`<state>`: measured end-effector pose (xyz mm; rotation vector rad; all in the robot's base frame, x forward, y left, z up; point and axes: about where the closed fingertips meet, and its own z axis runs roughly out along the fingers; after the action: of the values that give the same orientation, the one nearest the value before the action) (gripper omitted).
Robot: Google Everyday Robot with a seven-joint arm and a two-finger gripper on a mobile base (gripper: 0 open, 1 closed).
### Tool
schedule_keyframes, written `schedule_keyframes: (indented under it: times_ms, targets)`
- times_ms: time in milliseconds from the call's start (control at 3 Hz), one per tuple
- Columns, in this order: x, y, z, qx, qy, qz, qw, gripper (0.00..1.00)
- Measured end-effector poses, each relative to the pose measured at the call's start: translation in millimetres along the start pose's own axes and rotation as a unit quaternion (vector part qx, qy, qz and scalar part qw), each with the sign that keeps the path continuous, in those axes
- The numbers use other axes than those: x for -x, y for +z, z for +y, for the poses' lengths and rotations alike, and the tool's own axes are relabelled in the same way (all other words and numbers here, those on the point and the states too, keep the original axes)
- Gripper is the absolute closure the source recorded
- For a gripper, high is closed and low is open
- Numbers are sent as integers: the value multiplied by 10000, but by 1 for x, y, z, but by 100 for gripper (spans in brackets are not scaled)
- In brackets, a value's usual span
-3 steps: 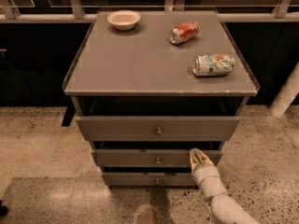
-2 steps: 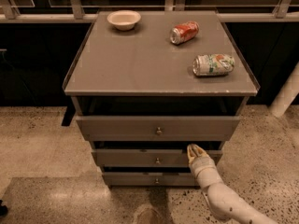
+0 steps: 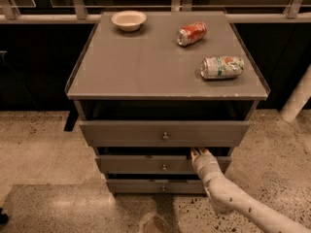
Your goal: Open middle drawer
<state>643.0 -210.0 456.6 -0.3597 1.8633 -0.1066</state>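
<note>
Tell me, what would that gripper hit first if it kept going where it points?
Probably the middle drawer: the gripper sits at its front's upper edge, right of the knob, aimed into the cabinet. Depth is unclear; it might enter the dark gap above.

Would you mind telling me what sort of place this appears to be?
Probably an office or lab: a grey drawer cabinet on speckled polished floor beside a metal railing. The gripper is at the top edge of the middle drawer.

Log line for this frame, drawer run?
task: open middle drawer | claw: at drawer's top edge, right of knob | countertop: bowl, red can, green can
</note>
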Motion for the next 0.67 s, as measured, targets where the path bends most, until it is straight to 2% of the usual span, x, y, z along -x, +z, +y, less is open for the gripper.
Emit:
schedule_keyframes:
  times_ms: [333,667]
  targets:
    - [-14,17,2,-46,32,205,9998,100]
    - [-14,18,3,-40,36,211,9998,100]
